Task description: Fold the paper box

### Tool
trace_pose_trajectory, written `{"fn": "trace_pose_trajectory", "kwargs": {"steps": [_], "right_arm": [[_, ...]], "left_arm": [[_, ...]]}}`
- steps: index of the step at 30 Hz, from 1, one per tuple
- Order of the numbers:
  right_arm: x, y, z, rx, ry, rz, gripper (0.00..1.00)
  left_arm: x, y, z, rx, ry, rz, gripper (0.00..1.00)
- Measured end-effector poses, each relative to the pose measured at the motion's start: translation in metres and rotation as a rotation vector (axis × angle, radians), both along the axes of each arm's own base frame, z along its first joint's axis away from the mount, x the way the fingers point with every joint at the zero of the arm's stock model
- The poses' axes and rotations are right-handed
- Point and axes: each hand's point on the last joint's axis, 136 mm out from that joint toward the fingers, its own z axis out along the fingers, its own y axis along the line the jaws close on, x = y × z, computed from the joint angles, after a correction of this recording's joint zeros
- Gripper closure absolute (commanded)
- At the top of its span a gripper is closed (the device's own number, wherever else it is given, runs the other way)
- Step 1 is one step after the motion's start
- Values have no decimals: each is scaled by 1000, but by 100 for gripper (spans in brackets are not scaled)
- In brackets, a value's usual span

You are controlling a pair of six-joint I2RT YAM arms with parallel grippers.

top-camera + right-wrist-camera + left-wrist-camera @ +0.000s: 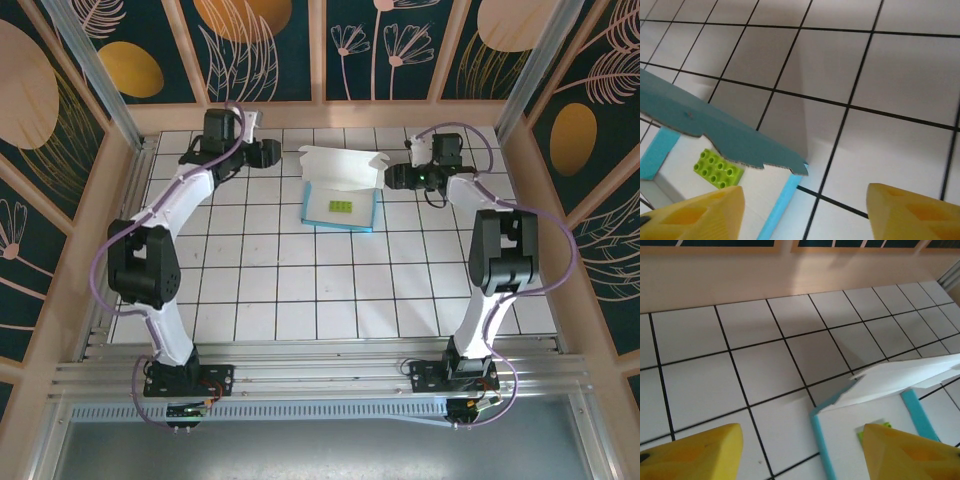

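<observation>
Lying beside left fingers [695, 452], right fingers [912, 210]: paper box [340, 205], ungripped.

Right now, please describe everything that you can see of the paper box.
The paper box lies on the white tiled table, at the far middle, between the arms. It looks like thin card, white inside, turquoise on its rim and outside. It is a shallow open tray; a white flap at its far side stands raised and tilted. A small green brick lies inside. The left gripper and the right gripper stand open beside it; neither holds it.
</observation>
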Motion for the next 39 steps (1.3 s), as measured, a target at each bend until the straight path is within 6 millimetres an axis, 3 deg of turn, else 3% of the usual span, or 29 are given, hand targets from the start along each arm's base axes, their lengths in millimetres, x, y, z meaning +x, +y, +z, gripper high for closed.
{"fn": "trace_pose_trajectory", "kwargs": {"steps": [5,12,19,25,33,39], "right_arm": [[3,10,0,18,-27,78,49],[13,18,11,4,-95,146,74],[15,23,13,-16,-135,204,84],[11,29,13,-47,-178,275,96],[7,32,14,-93,-230,360,99],[3,37,15,-118,-264,424,100]], "left_arm": [[10,-16,-23,43,22,-138,32],[10,-32,-37,112,-30,-289,28],[0,-44,-41,193,-173,-497,27],[-9,-55,-57,195,-256,-671,23],[-4,-62,-82,175,-319,-786,21],[24,-66,-77,190,-400,-748,21]]}}
